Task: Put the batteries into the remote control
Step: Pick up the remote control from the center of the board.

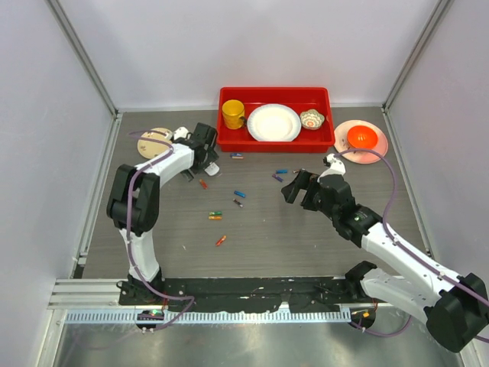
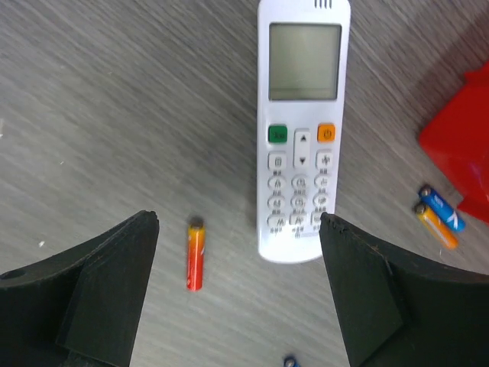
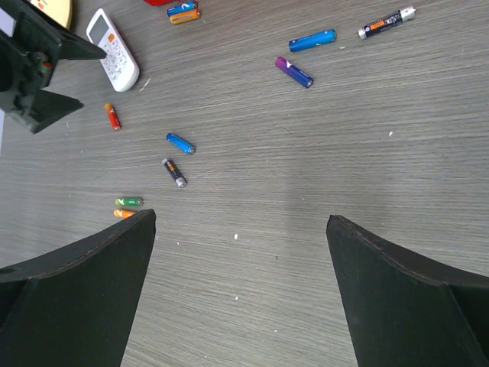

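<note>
while the left gripper (image 2: 238,220) hangs over the grey table (image 1: 306,237) with its jaws spread wide and nothing in them, the remote control (image 2: 303,130) lies face up between its two fingers, button end nearest the claw and lower corner just beside one fingertip. in the left wrist view a red-orange battery (image 2: 195,254) lies just left of the remote, and a blue battery (image 2: 443,206) and an orange battery (image 2: 437,225) lie together to the remote's right, near a red tray (image 2: 462,153). the right gripper (image 3: 241,218), well apart from the remote, is wide open and empty above more scattered batteries (image 3: 180,143).
</note>
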Controlling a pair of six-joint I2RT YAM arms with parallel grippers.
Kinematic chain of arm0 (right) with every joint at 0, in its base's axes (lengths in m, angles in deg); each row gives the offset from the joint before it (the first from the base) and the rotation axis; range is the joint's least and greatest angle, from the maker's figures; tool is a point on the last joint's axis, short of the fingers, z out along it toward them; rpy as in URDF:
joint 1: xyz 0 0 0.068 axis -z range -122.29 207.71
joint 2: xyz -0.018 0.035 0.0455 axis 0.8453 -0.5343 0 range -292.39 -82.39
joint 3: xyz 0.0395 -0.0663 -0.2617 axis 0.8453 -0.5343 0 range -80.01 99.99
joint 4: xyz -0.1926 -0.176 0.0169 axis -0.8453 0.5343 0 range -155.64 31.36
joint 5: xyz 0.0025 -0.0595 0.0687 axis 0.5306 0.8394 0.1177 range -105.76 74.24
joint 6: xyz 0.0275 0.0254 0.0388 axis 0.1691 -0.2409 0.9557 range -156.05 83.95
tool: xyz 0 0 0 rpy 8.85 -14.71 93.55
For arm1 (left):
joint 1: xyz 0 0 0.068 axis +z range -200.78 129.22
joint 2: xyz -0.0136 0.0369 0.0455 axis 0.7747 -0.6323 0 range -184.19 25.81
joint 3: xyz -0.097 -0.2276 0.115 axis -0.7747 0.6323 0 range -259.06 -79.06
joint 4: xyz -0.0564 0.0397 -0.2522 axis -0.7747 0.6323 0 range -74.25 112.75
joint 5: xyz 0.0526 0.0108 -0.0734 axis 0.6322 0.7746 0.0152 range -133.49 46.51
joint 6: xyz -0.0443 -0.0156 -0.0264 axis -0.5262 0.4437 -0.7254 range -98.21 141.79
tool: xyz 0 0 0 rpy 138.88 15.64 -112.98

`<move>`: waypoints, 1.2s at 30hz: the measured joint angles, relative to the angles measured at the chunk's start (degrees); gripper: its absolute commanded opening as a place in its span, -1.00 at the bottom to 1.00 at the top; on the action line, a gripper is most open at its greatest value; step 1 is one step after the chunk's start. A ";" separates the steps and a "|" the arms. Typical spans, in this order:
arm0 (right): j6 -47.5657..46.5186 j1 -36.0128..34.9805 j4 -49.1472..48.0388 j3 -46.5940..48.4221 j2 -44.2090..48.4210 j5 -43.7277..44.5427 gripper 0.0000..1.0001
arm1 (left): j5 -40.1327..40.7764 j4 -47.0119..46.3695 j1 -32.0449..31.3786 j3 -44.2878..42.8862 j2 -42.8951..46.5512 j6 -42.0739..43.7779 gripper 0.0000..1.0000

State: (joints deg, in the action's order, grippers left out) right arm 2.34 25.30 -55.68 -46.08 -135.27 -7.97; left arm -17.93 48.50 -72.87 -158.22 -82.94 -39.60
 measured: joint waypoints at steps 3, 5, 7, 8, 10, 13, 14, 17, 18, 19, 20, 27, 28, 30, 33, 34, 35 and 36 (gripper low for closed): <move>0.57 0.00 0.42 0.26 0.63 -0.07 0.98 | -1.40 0.04 1.40 -1.68 -2.97 -1.42 0.79; 0.90 0.00 0.81 0.26 1.14 -0.33 0.98 | -2.14 -0.33 2.14 -2.49 -4.17 -1.81 0.80; 1.09 0.00 0.92 0.26 1.42 -0.50 0.98 | -2.64 -0.33 2.69 -3.76 -5.22 -1.92 0.80; 1.22 0.00 0.92 0.26 1.53 -0.52 0.98 | -2.69 -0.31 2.86 -4.44 -5.64 -1.97 0.80; 1.27 0.00 0.90 0.26 1.55 -0.68 0.98 | -2.75 -0.31 3.04 -6.38 -6.67 -1.88 0.81; 1.29 0.00 0.94 0.26 1.53 -0.87 0.98 | -2.82 -0.28 3.02 -9.05 -8.13 -1.64 0.80; 1.31 0.00 0.94 0.26 1.49 -0.90 0.98 | -2.82 -0.22 3.04 -9.94 -8.63 -1.57 0.80; 1.29 0.00 0.92 0.26 1.33 -0.92 0.98 | -2.78 1.49 2.97 -13.44 -10.82 -1.36 0.79; 1.29 0.00 0.92 0.26 1.18 -0.92 0.98 | -2.71 2.16 2.97 -14.71 -11.69 -1.29 0.78; 1.31 0.00 0.92 0.26 0.87 -0.94 0.98 | -2.62 3.30 2.97 -16.65 -13.22 -1.18 0.78; 1.31 0.00 0.90 0.26 0.87 -0.96 0.98 | -2.56 3.74 2.97 -16.76 -13.46 -1.18 0.77; 1.46 0.00 0.92 0.28 1.46 -1.09 0.98 | -1.99 7.58 2.97 -18.23 -14.82 -1.18 0.73; 1.46 0.00 0.96 0.33 1.70 -1.09 0.98 | -1.97 8.09 2.97 -18.78 -15.28 -1.18 0.72; 1.46 0.00 1.03 0.46 1.95 -1.07 0.98 | -1.84 8.90 2.97 -19.80 -16.24 -1.18 0.72; 1.46 0.00 1.18 0.63 2.43 -1.07 0.98 | -1.70 9.68 2.97 -20.48 -17.40 -1.20 0.67; 1.46 0.00 1.25 0.63 2.54 -1.07 0.98 | -1.73 9.92 2.97 -20.48 -17.55 -1.20 0.61; 1.49 0.00 1.31 0.63 2.67 -1.07 0.98 | -1.68 10.16 2.97 -20.48 -17.70 -1.16 0.56; 1.49 0.00 1.31 0.63 2.78 -1.07 0.98 | -1.62 10.27 2.99 -20.48 -17.75 -1.16 0.51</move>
State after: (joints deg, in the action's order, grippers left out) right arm 3.82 25.30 -54.37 -45.44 -132.50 -9.04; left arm -19.55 58.77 -69.87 -178.70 -100.69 -40.76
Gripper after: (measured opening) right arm 0.991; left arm 0.818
